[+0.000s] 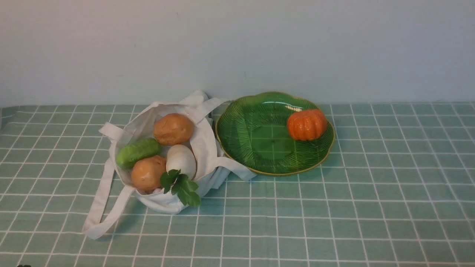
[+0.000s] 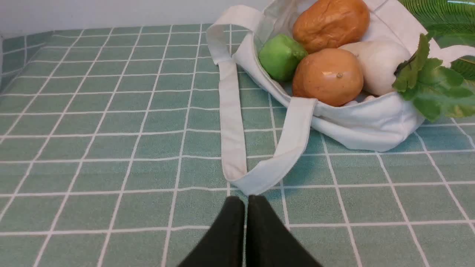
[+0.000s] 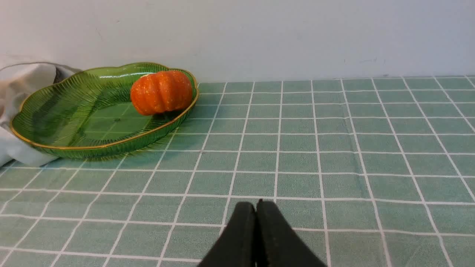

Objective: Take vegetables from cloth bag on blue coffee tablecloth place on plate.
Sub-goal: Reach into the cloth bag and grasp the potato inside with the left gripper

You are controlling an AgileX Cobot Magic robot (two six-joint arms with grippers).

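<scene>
L end effector (image 2: 246, 203) & R end effector (image 3: 256, 208): both clenched, empty, over tablecloth (image 2: 111, 148); L near cloth bag (image 2: 363, 126) strap.

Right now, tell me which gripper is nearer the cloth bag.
Left. The left gripper is just short of the cloth bag's strap; the plate separates the right gripper from it.

The left hand (image 2: 246, 200) is fully closed and holds nothing; the right hand (image 3: 256, 204) is also closed and empty.
</scene>
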